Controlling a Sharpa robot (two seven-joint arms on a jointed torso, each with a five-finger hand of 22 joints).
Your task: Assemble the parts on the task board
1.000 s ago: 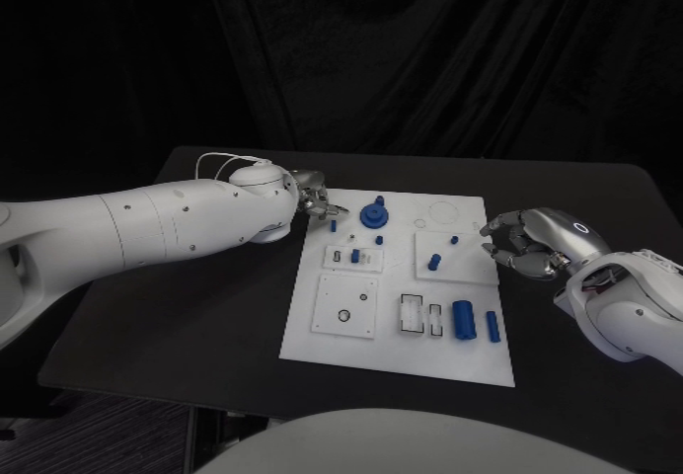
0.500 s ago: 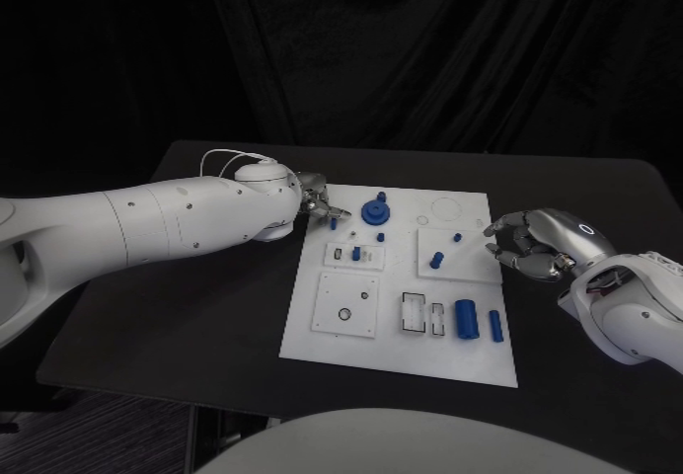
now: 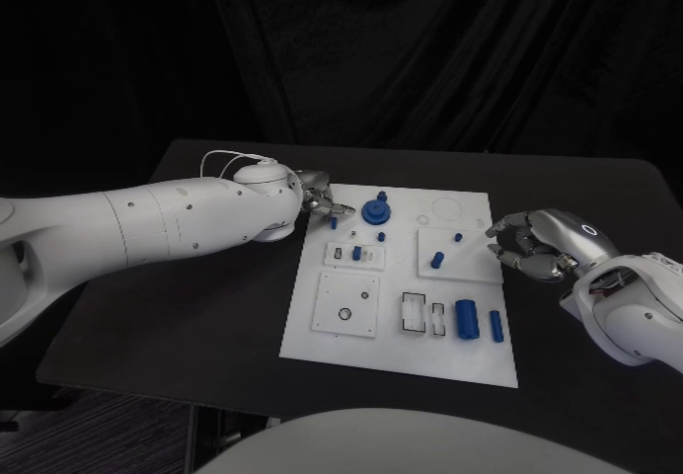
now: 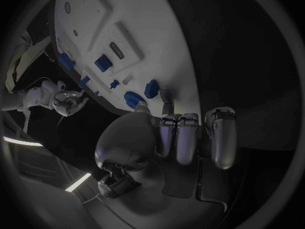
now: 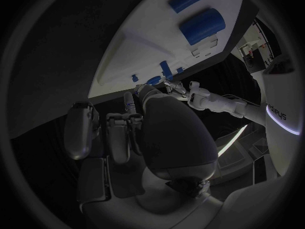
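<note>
The left arm [image 3: 157, 222] is lying across the left half of the frame, blocking approach to the task board [image 3: 384, 346] from that side, and the left hand [image 3: 322, 199] is crowding the board's upper-left corner beside the tall blue part [image 3: 376, 212]. The right hand [image 3: 541, 244] is hovering just off the board's right edge at mid-height. Bare black table [image 3: 186, 326] is lying open at lower left, and along the top edge behind the board.
</note>
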